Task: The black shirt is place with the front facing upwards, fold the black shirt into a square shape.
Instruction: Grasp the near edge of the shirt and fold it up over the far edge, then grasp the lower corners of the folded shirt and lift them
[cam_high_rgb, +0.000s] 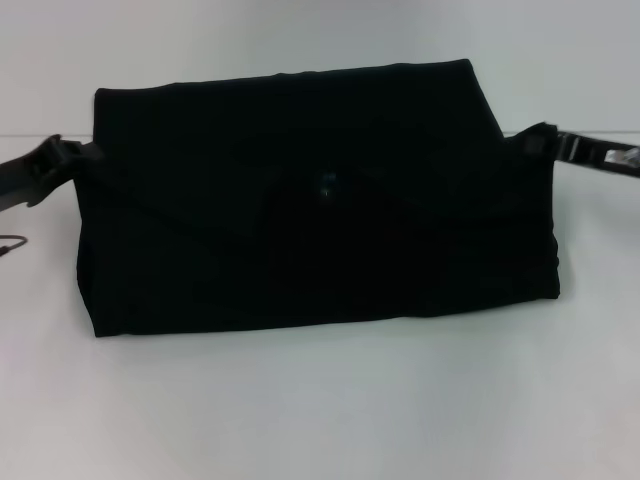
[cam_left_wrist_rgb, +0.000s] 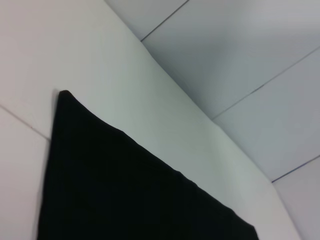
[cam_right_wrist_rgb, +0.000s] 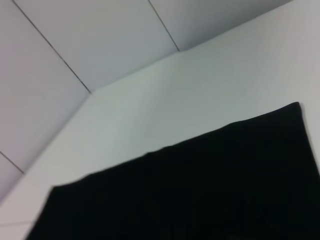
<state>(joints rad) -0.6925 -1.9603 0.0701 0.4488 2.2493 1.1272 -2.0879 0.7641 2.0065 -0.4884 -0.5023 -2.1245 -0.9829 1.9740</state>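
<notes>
The black shirt (cam_high_rgb: 320, 220) lies across the middle of the white table, folded into a wide band, with its small blue neck label (cam_high_rgb: 327, 183) showing near the centre. My left gripper (cam_high_rgb: 82, 156) meets the shirt's left edge and is shut on the cloth there. My right gripper (cam_high_rgb: 535, 143) holds the right edge at about the same height. In the left wrist view the black shirt (cam_left_wrist_rgb: 125, 190) fills the near part, ending in a corner. The right wrist view shows the black shirt (cam_right_wrist_rgb: 200, 190) with a straight far edge. The fingers themselves are hidden in both wrist views.
The white table (cam_high_rgb: 320, 410) extends in front of the shirt and on both sides of it. A thin cable end (cam_high_rgb: 10, 245) lies at the far left edge. Behind the table is a pale wall (cam_left_wrist_rgb: 240, 50).
</notes>
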